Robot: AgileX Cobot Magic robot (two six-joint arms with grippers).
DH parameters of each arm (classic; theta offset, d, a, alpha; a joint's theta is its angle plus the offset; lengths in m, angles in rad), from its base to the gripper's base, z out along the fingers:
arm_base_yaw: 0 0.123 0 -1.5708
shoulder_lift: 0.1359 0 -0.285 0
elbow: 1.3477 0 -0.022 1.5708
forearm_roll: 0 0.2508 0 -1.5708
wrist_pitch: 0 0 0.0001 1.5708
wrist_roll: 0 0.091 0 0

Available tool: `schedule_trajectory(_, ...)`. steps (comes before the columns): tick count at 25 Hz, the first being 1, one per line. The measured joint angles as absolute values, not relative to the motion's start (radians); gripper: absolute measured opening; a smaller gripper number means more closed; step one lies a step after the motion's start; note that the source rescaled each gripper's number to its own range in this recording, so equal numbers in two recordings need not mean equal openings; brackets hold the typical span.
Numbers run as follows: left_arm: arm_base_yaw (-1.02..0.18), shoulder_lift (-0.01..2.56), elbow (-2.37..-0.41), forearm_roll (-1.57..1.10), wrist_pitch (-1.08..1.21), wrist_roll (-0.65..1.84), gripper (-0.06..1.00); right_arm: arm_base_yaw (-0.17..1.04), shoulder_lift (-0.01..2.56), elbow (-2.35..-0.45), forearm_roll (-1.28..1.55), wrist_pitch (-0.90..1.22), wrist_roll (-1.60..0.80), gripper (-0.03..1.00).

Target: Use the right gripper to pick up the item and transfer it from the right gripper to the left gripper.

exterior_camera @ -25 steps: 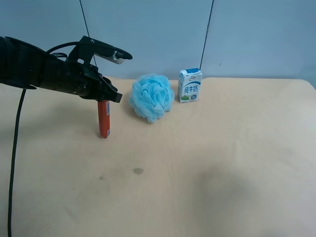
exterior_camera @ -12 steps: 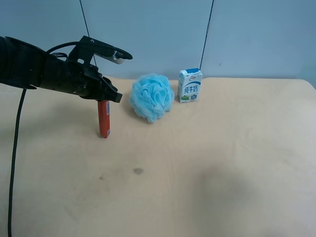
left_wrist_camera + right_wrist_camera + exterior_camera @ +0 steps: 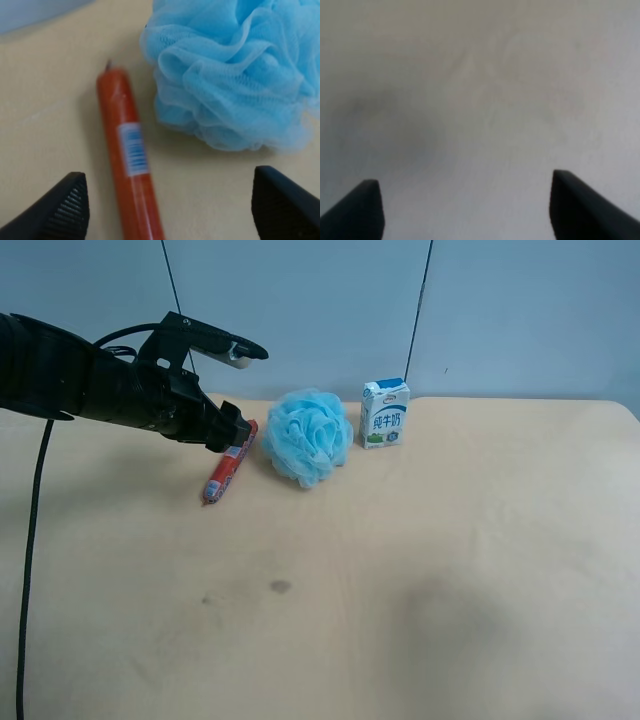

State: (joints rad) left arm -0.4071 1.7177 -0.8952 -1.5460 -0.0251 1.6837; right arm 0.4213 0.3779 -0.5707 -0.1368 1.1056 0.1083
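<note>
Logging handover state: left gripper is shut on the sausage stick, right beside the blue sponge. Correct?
Not shut. The left gripper is open: in the left wrist view its fingers stand wide apart, with the sausage stick loose between them and touching neither. It is beside the blue sponge, as you said.

One sausage stick [image 3: 225, 472], one bath sponge [image 3: 308, 437], one milk carton [image 3: 385, 414].
</note>
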Motion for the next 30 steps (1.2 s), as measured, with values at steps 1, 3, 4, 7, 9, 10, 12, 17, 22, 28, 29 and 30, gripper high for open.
schedule_trajectory(1,-0.407,1.718,-0.895,-1.546,-0.025,1.684,0.81,0.421,0.378,-0.571,-0.137,1.106,0.108,0.63)
schedule_trajectory(3,-0.407,1.718,-0.895,-1.546,-0.025,1.684,0.82,0.421,0.378,-0.571,-0.137,1.106,0.108,0.63)
schedule_trajectory(4,-0.407,1.718,-0.895,-1.546,-0.025,1.684,0.82,0.421,0.378,-0.571,-0.137,1.106,0.108,0.63)
schedule_trajectory(7,-0.407,1.717,-0.895,-1.546,-0.025,1.684,0.82,0.421,0.378,-0.571,-0.137,1.106,0.108,0.63)
schedule_trajectory(9,-0.407,1.703,-0.895,-1.546,-0.025,1.684,0.82,0.421,0.378,-0.571,-0.137,1.106,0.108,0.63)
schedule_trajectory(10,-0.407,1.688,-0.895,-1.546,-0.025,1.683,0.82,0.421,0.378,-0.571,-0.137,1.106,0.108,0.63)
schedule_trajectory(12,-0.407,1.648,-0.895,-1.546,-0.025,1.678,0.82,0.421,0.378,-0.571,-0.137,1.106,0.108,0.63)
schedule_trajectory(17,-0.407,1.483,-0.868,-1.547,-0.025,1.674,0.82,0.421,0.378,-0.571,-0.137,1.106,0.108,0.63)
schedule_trajectory(22,-0.407,1.271,-0.752,-1.548,-0.087,1.672,0.82,0.421,0.378,-0.571,-0.137,1.106,0.108,0.63)
schedule_trajectory(28,-0.407,0.979,-0.603,-1.587,-0.141,1.670,0.82,0.421,0.378,-0.571,-0.137,1.106,0.108,0.63)
schedule_trajectory(29,-0.407,0.939,-0.587,-1.599,-0.141,1.669,0.82,0.421,0.378,-0.571,-0.137,1.106,0.108,0.63)
schedule_trajectory(30,-0.407,0.893,-0.570,-1.614,-0.141,1.669,0.82,0.421,0.378,-0.571,-0.137,1.106,0.108,0.63)
